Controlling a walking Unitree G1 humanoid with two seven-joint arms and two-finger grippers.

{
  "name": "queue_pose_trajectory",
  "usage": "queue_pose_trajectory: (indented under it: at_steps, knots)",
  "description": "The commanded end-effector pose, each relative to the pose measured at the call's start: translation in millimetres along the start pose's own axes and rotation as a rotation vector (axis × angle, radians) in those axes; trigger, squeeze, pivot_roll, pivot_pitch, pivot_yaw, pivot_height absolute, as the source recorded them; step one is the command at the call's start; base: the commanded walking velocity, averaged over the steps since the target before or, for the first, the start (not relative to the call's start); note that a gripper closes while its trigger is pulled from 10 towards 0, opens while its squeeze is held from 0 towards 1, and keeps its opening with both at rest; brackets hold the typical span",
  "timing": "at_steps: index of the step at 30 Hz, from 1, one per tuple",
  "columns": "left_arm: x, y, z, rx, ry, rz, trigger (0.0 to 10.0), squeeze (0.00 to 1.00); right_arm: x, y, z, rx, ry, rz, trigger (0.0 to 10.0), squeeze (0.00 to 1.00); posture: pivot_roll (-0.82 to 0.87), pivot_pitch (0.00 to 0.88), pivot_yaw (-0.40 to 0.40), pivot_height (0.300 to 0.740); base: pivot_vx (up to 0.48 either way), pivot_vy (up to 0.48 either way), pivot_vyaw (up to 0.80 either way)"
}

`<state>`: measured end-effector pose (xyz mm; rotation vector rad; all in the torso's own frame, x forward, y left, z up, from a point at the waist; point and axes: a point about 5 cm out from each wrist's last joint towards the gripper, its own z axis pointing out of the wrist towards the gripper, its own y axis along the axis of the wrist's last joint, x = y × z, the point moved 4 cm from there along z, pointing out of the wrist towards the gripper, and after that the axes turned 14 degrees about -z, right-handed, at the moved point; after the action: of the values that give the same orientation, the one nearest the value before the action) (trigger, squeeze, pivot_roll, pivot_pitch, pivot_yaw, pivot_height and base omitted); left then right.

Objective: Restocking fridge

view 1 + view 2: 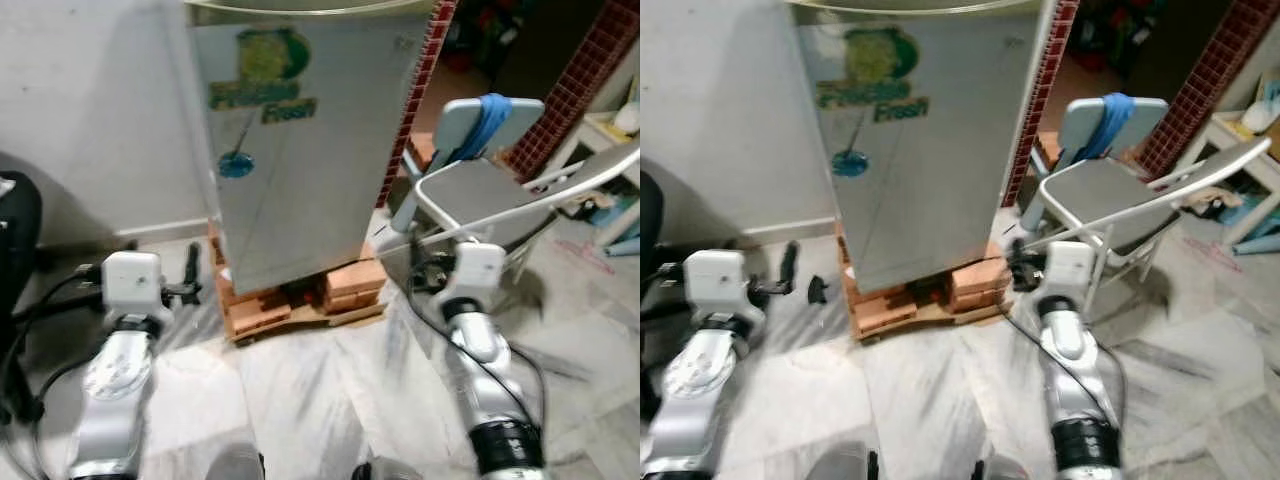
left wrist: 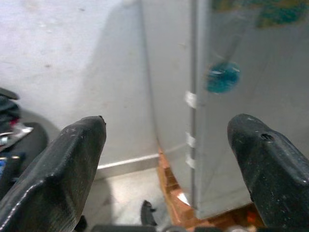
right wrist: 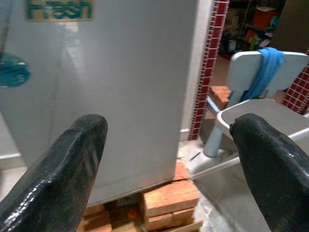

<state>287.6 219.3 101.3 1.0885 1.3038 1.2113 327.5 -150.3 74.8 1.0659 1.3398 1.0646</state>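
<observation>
Facing the closed fridge [image 1: 300,150] on its bricks [image 1: 300,295], both empty grippers, left gripper [image 2: 169,145] and right gripper [image 3: 169,150], spread wide, the robot seems at the approach step; opening the door likely comes next.

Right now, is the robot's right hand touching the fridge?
Apart. In the right wrist view, the open right gripper has floor and bricks between its fingers and the fridge.

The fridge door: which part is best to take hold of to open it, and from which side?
Probably the fridge door's right edge, approached from the right. What look like hinge fittings show at its left corner, and no handle shows on the flat front. The right gripper is nearer; both grippers are open.
</observation>
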Motion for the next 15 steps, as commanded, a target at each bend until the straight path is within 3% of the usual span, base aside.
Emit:
queue_pose_trajectory:
  at_steps: [1, 4, 12, 15]
  knots:
    - [-8.6, -3, -0.6, 0.009, -0.014, -0.013, 10.0, 0.0, -13.1, -1, -2.4, 0.002, -0.022, -0.025, 10.0, 0.0, 0.11, 0.036, -0.063, 0.74, 0.0, 0.48, 0.0]
    - [-11.1, -5, -5.3, 0.006, -0.021, -0.024, 10.0, 0.0, -12.3, 0, -0.2, 0.002, -0.007, -0.032, 10.0, 0.0, 0.12, 0.036, -0.084, 0.74, 0.0, 0.48, -0.21]
    - [-24.3, -10, -10.1, 0.027, -0.095, -0.065, 10.0, 0.0, -10.8, 6, 7.9, -0.011, 0.015, -0.041, 10.0, 0.0, 0.13, 0.027, -0.11, 0.74, 0.0, 0.465, -0.8]
    - [-22.5, -9, -9.1, 0.027, -0.083, -0.075, 10.0, 0.0, -10.2, 6, 9.2, -0.012, 0.02, -0.042, 10.0, 0.0, 0.13, 0.024, -0.113, 0.74, 0.246, 0.412, -0.8]
